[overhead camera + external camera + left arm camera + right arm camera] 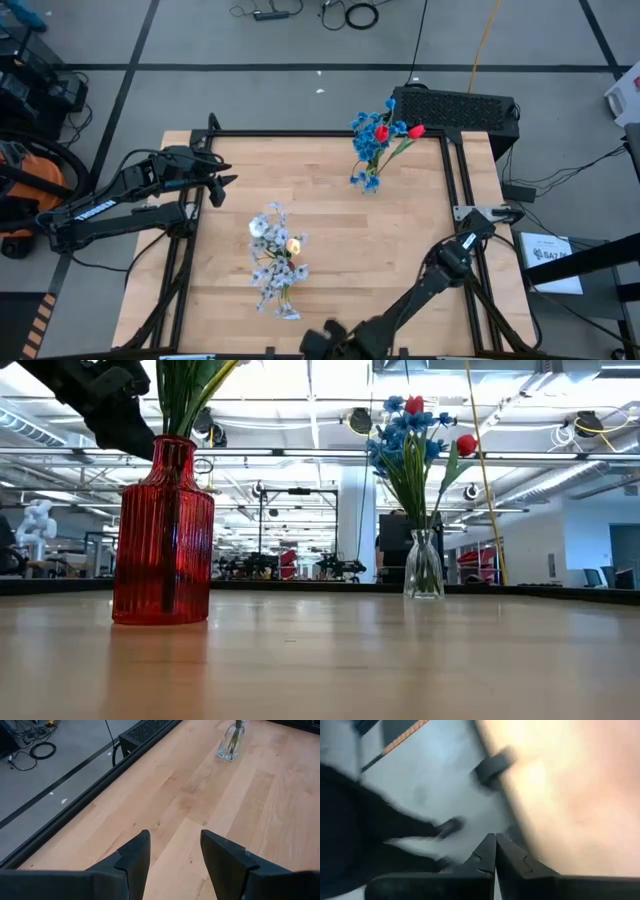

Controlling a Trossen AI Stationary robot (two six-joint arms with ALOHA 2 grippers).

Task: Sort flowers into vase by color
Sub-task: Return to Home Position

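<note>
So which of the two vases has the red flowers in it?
The clear glass vase, farther back on the table: red buds stand in it among bright blue clusters. The red vase holds pale white-blue blooms, none red.

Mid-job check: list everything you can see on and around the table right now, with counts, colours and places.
Red vase: one, ribbed red, mid-table.
Pale flowers: one bunch, blue-white, in the red vase.
Larger blooms: two, one white, one yellow-peach, among the pale flowers.
Clear vase: one, transparent, near the opposite table edge.
Blue flowers: one bunch, bright blue, in the clear vase.
Red buds: two, red, in the clear vase.
Table: one, light wood, black frame.
Black box: one, just beyond the table by the clear vase.
Left gripper: fingers open, empty, over the table's left side.
Right gripper: fingers shut, empty, by the table edge nearest the red vase.
</note>
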